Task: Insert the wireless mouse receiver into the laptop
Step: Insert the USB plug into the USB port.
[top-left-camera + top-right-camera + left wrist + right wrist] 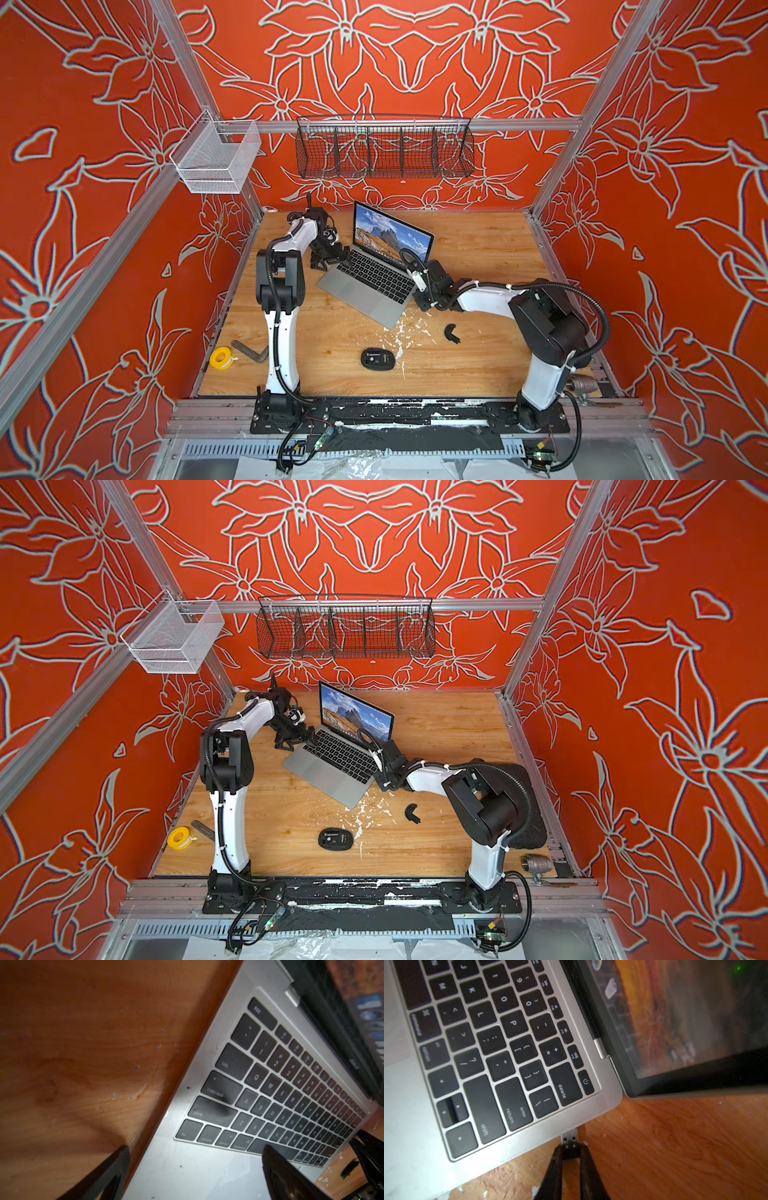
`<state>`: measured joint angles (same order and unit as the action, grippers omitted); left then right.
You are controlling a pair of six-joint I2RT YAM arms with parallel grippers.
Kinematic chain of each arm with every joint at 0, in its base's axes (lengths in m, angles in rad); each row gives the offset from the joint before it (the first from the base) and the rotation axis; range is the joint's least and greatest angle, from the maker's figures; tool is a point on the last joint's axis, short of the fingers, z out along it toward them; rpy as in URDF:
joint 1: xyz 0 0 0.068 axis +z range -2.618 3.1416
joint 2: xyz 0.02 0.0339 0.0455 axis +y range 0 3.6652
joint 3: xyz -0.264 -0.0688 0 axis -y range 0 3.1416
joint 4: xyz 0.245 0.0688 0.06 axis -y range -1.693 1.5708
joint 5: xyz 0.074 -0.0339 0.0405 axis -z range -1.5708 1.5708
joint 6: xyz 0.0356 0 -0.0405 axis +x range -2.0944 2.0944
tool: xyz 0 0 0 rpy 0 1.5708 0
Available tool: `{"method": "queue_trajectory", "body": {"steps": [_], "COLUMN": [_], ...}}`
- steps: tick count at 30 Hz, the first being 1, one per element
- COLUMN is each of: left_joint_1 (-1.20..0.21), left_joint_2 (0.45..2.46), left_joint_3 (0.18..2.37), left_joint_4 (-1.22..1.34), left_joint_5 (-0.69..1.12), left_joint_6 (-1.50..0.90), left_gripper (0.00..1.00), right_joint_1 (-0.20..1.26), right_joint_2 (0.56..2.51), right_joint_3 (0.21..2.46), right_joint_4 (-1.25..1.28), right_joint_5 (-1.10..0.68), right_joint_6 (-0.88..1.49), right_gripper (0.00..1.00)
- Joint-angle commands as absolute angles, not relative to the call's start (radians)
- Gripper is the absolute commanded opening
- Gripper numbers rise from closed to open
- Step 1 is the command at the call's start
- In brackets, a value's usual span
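The silver-grey laptop [365, 291] [332, 771] stands open and askew at mid-table, a mountain picture on its screen. My right gripper [571, 1149] is shut on the black body of the wireless mouse receiver [570, 1138]. Its metal plug points at the laptop's [554, 1126] right side edge, level with the delete and backslash keys, and the plug's tip meets that edge. It does not sit in a port. My left gripper [196, 1150] is open and straddles the laptop's [187, 1174] left front edge. One of its fingers is over the table and one is above the space bar.
A black oval mouse [377, 358] and a curved black cover piece [452, 332] lie on the wooden table in front of the laptop among white flecks. A yellow tape roll [220, 356] and a grey bent key [251, 351] lie front left. A metal valve [536, 863] sits front right.
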<state>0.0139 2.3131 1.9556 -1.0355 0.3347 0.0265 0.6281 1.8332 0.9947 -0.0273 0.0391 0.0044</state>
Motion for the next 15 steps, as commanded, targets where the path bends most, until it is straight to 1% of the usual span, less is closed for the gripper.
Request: {"method": "queue_trajectory", "body": {"steps": [1,5,15], "left_joint_1": [0.017,0.018,0.021], "left_joint_2": [2.314,2.312,2.312], "left_joint_3": [1.941,1.934,1.933], "left_joint_4": [-1.049,-1.045,-1.043], "left_joint_5": [0.345,0.344,0.347], "left_joint_6": [0.046,0.048,0.050], "left_gripper": [0.98,0.98,0.98], "right_joint_1": [0.626,0.626,0.627], "right_joint_2": [1.876,1.868,1.873], "right_joint_3": [0.944,0.919,0.859], "right_joint_4": [0.022,0.077,0.196], "right_joint_5": [-0.027,-0.055,-0.101], "right_joint_6": [-0.012,-0.051,-0.064], "right_gripper": [0.00,0.00,0.00]}}
